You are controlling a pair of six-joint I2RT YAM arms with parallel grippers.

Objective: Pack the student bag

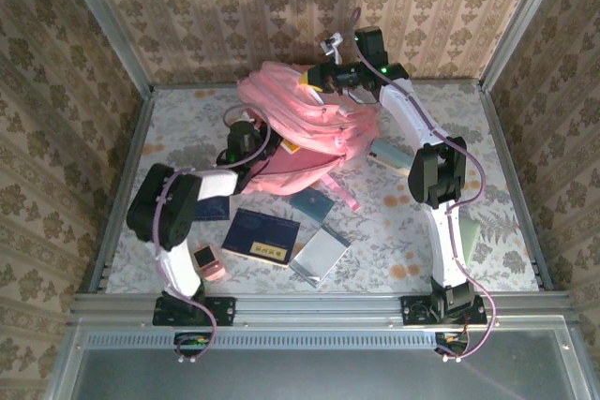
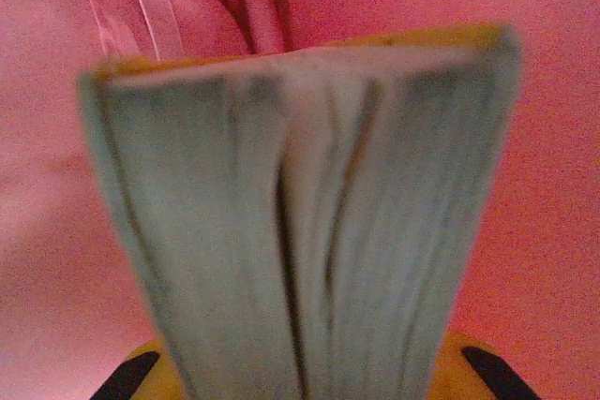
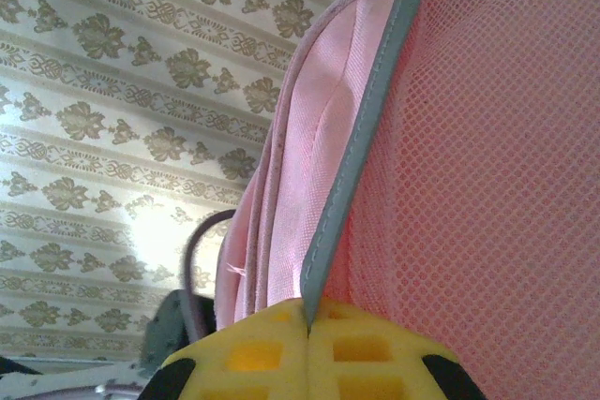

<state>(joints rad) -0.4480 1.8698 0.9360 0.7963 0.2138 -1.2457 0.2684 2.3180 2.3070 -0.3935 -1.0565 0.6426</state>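
1. The left gripper (image 2: 300, 386) is clamped on a thick book (image 2: 300, 213). A yellow pad (image 2: 155, 372) sits against each cover, and the page edges face the wrist camera.
2. Pink fabric surrounds the book on every side, so it looks to be going spine-first into the mouth of the student bag (image 1: 309, 119).
3. The right gripper (image 3: 307, 344) is pinched shut on the bag's grey-trimmed rim (image 3: 361, 147), beside a pink mesh panel (image 3: 487, 185). This probably holds the opening up and wide for the book.
4. From above, the bag lies at the far middle of the table (image 1: 384, 231), with the right arm at its far end and the left arm at its near-left side.
5. Near the front edge, unpacked, lie a dark blue book (image 1: 261, 236), a silver-grey book (image 1: 319, 255), a teal-blue book (image 1: 309, 203) and a small pink item (image 1: 208, 261).
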